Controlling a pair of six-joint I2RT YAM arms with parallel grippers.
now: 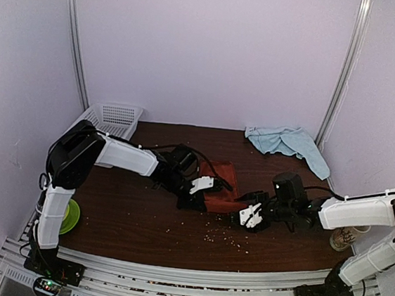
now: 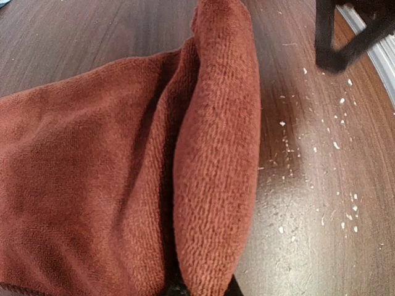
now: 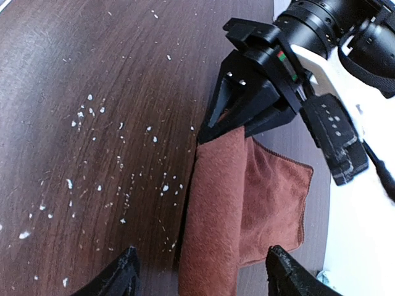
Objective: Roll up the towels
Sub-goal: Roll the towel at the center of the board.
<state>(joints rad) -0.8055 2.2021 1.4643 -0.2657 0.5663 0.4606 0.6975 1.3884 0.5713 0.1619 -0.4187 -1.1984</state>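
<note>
The rust-red towel [image 1: 223, 185] lies mid-table, its near edge folded into a thick roll [image 2: 216, 154]. My left gripper [image 1: 194, 196] is shut on the left end of that roll; only the finger bases show at the bottom of the left wrist view [image 2: 200, 288]. My right gripper [image 1: 243, 214] is open, its fingertips [image 3: 120, 274] straddling the roll's right end [image 3: 213, 228] without touching it. The left gripper [image 3: 247, 105] shows at the roll's far end in the right wrist view. The pale light-blue towel [image 1: 286, 141] lies crumpled at the back right.
A white basket [image 1: 114, 118] stands at the back left. A green plate [image 1: 71, 217] sits by the left arm's base. A cup [image 1: 343, 238] stands at the right edge. White crumbs [image 1: 225, 236] are scattered in front of the towel.
</note>
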